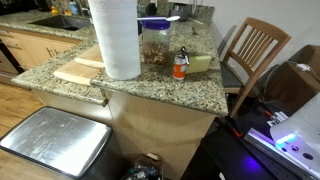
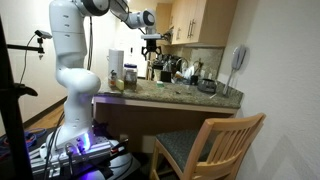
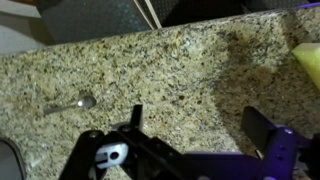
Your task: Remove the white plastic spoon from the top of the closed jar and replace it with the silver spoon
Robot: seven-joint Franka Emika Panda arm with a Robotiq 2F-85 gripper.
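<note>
**A:** Status on the spoon swap?

**B:** Early, by my read. The silver spoon [image 3: 72, 104] lies flat on the table [image 3: 190, 60], bowl toward the jaws and well apart from them. So the replace step isn't done.

**A:** White spoon off the jar yet?

**B:** Not yet. The jar [image 1: 153, 45] stands just beside the towel roll [image 1: 115, 38] with its blue lid [image 1: 153, 22] on. The lid top shows a white spoon lying across it. I don't see a white spoon on the table in any view.

**A:** Jaws?

**B:** Spread wide and holding nothing; the wrist view shows only bare granite between them. In an exterior view the arm [image 2: 75, 45] has them hanging high over the table.

**A:** What's left?

**B:** At minimum, grab the silver spoon and lay it on the lid. The white spoon is up there, so it has to come off first. The silver spoon lies flush on stone, so I'd expect a fiddly pick.
</note>
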